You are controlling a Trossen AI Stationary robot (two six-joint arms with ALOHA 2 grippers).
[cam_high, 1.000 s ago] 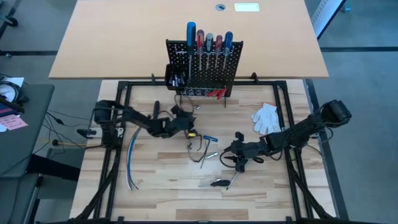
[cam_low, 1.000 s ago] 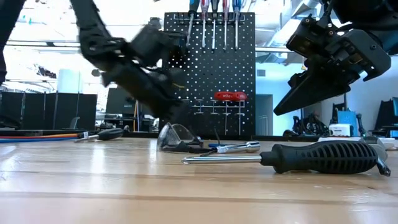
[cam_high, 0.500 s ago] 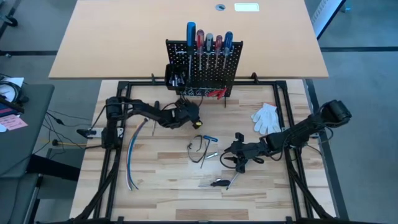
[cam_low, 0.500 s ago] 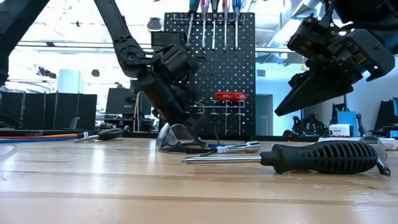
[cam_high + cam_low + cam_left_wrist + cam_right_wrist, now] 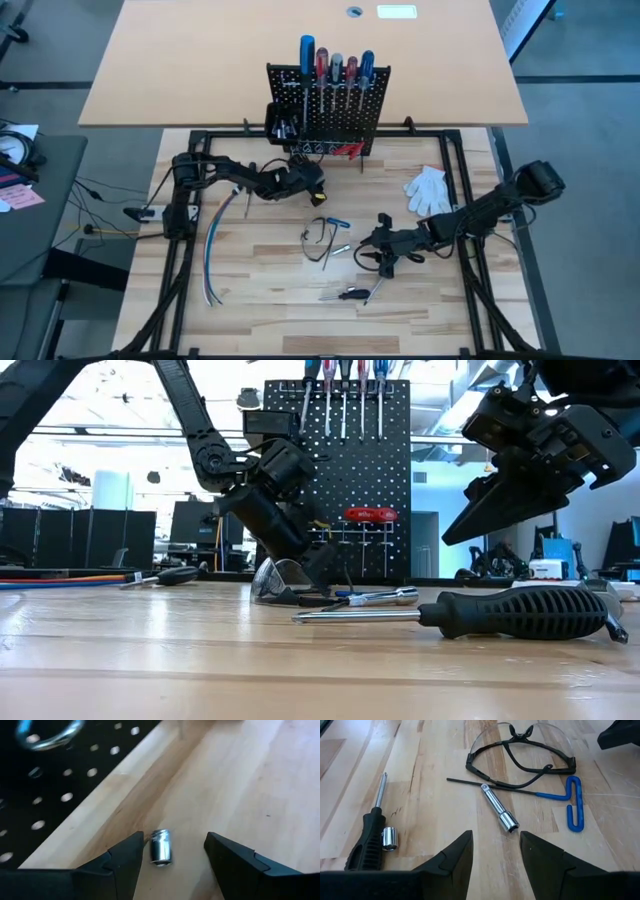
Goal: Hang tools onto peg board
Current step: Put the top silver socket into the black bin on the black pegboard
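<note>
Left gripper (image 5: 171,851) sits low by the foot of the peg board (image 5: 328,108), fingers spread with nothing in them, and a small silver socket (image 5: 161,847) lies on the wood between the tips. Right gripper (image 5: 495,851) hovers mid-table, parted and empty too, over a socket extension (image 5: 499,814), a blue T-handle hex key (image 5: 574,802) and safety glasses (image 5: 521,751). A black-handled driver (image 5: 480,612) lies nearby.

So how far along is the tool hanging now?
Done: screwdrivers and red pliers hang on the peg board. In hand: nothing; the open left end effector straddles a silver socket. Left: black-handled driver, blue hex key, extension bar.
</note>
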